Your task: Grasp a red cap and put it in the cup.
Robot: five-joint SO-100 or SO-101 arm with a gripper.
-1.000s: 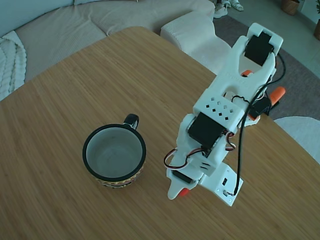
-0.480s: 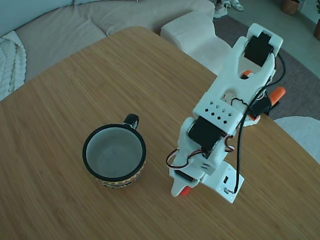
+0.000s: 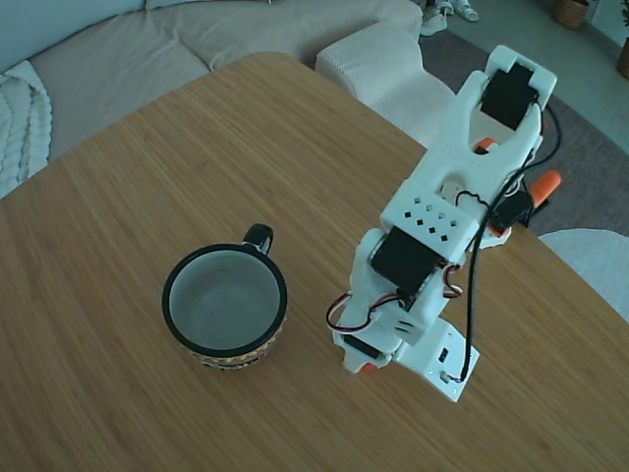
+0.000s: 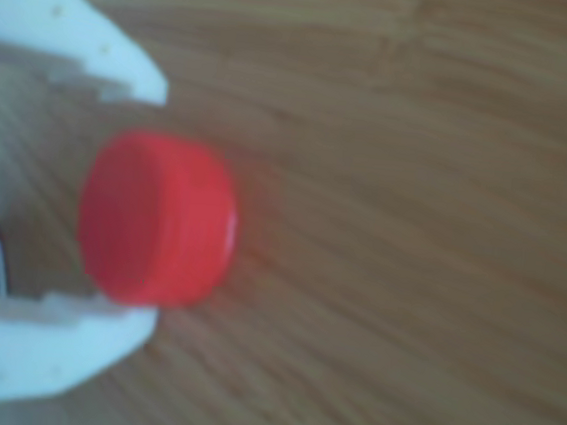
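The red cap (image 4: pixel 157 218) lies flat on the wooden table (image 3: pixel 147 147), between my two white fingers (image 4: pixel 78 47) in the other view. My gripper (image 4: pixel 154 205) is closing on it, the lower finger near its side and the upper one still short of its top edge. From the fixed view the gripper (image 3: pixel 356 366) points down at the table, and only a sliver of the red cap (image 3: pixel 367 369) shows beneath it. The cup (image 3: pixel 225 307), with its black rim and black handle, stands upright to the gripper's left, its pale inside holding nothing.
The white arm (image 3: pixel 442 197) stretches from the table's right edge toward the front. A beige sofa (image 3: pixel 197 39) lies beyond the far edge. Bare wood surrounds the cup on all sides.
The gripper has crept slightly right and its finger is closing over the cap. Less red shows beneath it now than one second ago. The cup has not moved.
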